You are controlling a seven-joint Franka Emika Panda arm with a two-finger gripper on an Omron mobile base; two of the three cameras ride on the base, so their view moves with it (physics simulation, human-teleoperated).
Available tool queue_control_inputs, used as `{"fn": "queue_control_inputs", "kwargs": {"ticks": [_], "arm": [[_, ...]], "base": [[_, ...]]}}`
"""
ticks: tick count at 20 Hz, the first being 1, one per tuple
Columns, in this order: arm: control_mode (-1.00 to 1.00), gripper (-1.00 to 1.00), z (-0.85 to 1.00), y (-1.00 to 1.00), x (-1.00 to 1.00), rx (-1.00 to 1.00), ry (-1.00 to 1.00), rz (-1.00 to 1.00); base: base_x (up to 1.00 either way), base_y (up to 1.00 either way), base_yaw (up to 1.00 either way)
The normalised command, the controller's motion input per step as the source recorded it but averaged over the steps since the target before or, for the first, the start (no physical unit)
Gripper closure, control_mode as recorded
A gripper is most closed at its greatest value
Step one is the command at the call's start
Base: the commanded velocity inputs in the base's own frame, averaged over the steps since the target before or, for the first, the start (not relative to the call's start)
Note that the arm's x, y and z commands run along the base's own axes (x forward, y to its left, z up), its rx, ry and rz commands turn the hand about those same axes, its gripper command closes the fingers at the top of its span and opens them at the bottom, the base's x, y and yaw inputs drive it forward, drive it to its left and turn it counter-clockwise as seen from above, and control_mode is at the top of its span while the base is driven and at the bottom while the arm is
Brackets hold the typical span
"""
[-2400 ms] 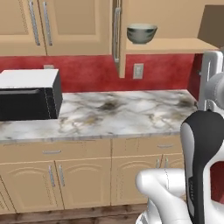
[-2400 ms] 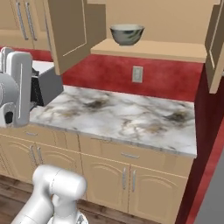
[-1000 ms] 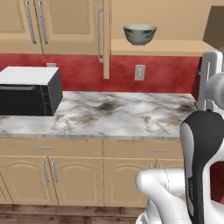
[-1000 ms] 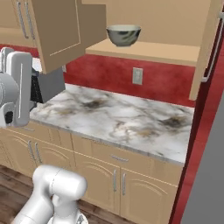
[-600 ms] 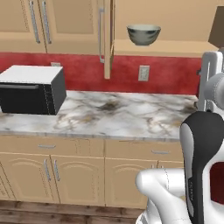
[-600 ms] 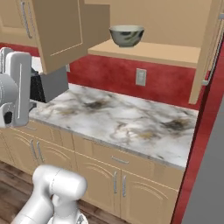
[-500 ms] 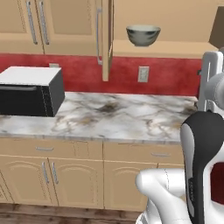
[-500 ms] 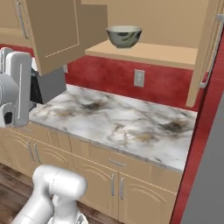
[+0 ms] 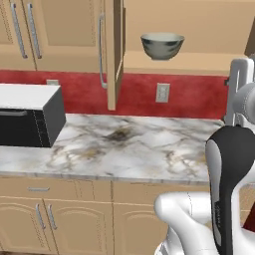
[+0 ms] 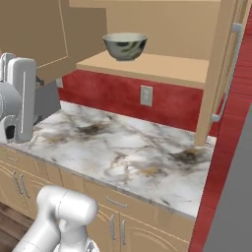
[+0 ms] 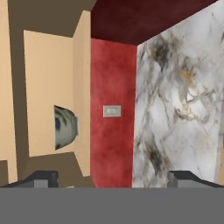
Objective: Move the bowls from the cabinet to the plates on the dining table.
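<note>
One of the bowls (image 9: 162, 46), deep and grey-green with dark markings, stands upright on the plain shelf of the open cabinet (image 9: 199, 63). The right base view shows this bowl (image 10: 125, 46) near the shelf's left end (image 10: 162, 68). In the rolled hand view the bowl (image 11: 64, 127) lies left of centre, well ahead of my gripper (image 11: 113, 178). The gripper is open with nothing between its fingertips (image 11: 41, 177), and it is far short of the shelf. The plates and the dining table are out of view.
Both cabinet doors stand open, one (image 9: 114, 55) edge-on left of the bowl, the other (image 10: 224, 74) at the right. Below is a marble counter (image 9: 129, 147) with a black microwave (image 9: 30, 122) at its left. A wall socket (image 9: 162, 92) sits on the red backsplash.
The whole picture has shifted slightly, so the base has moved and stands a little closer to the cabinet. The bowl has stayed on the shelf. The gripper is still open.
</note>
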Motion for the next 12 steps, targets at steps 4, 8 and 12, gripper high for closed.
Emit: {"fn": "queue_control_inputs", "kwargs": {"ticks": [4, 8, 12], "arm": [[1.00, -1.00, 0.00, 0.00, 0.00, 0.00, 0.00, 0.00], [1.00, -1.00, 0.00, 0.00, 0.00, 0.00, 0.00, 0.00], [1.00, -1.00, 0.00, 0.00, 0.00, 0.00, 0.00, 0.00]], "base": [[0.49, -0.38, 0.01], [0.46, -0.39, 0.01], [0.43, -0.40, 0.01]]}}
